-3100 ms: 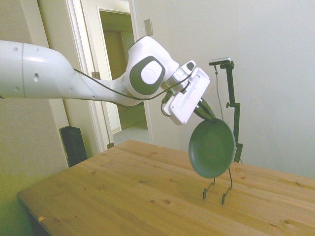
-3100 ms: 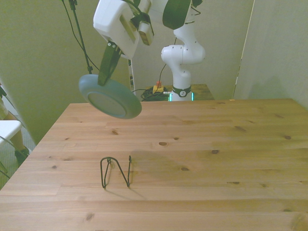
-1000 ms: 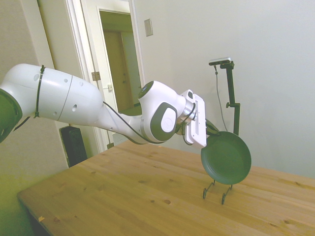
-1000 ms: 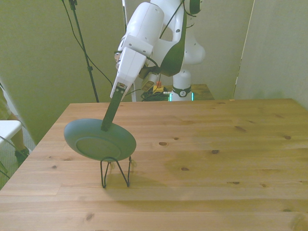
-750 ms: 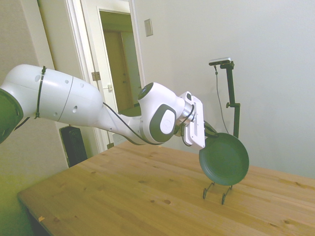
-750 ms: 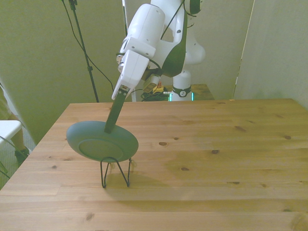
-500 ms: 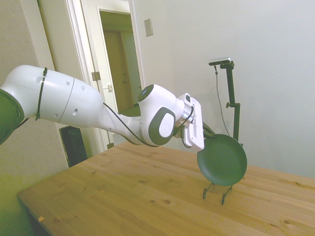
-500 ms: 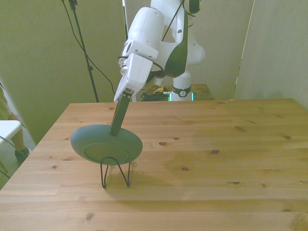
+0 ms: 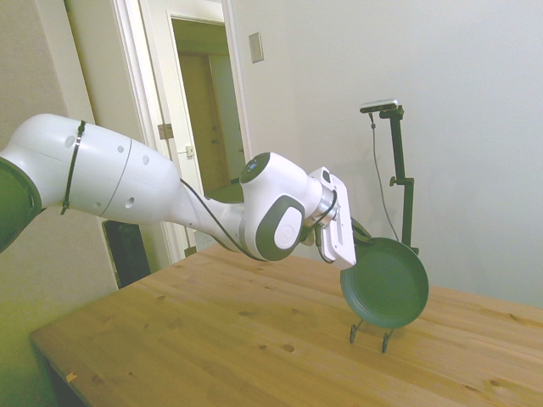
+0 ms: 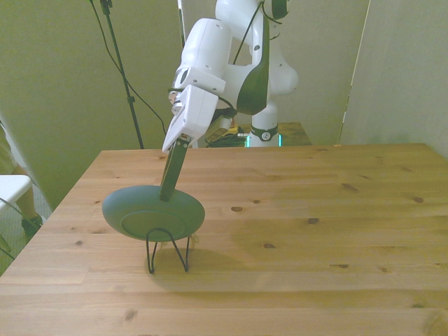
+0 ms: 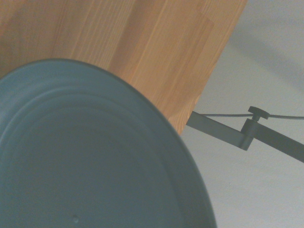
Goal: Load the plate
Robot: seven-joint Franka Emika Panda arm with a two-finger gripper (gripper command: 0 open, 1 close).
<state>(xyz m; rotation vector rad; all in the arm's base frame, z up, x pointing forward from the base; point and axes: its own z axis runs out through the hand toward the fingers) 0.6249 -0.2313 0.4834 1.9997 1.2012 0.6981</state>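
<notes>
Teal plate (image 10: 152,215) pinched in the hand (image 10: 168,192)

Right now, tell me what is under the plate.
The wire stand on the table is under the plate. The plate's lower edge covers the stand's top.

The white arm (image 9: 127,182) stretches low and nearly level from the side view's left, its wrist (image 9: 276,220) bent so the tool (image 10: 168,189) slants downward, dark fingers (image 10: 170,176) closed on the rim of the plate (image 10: 150,213).
</notes>
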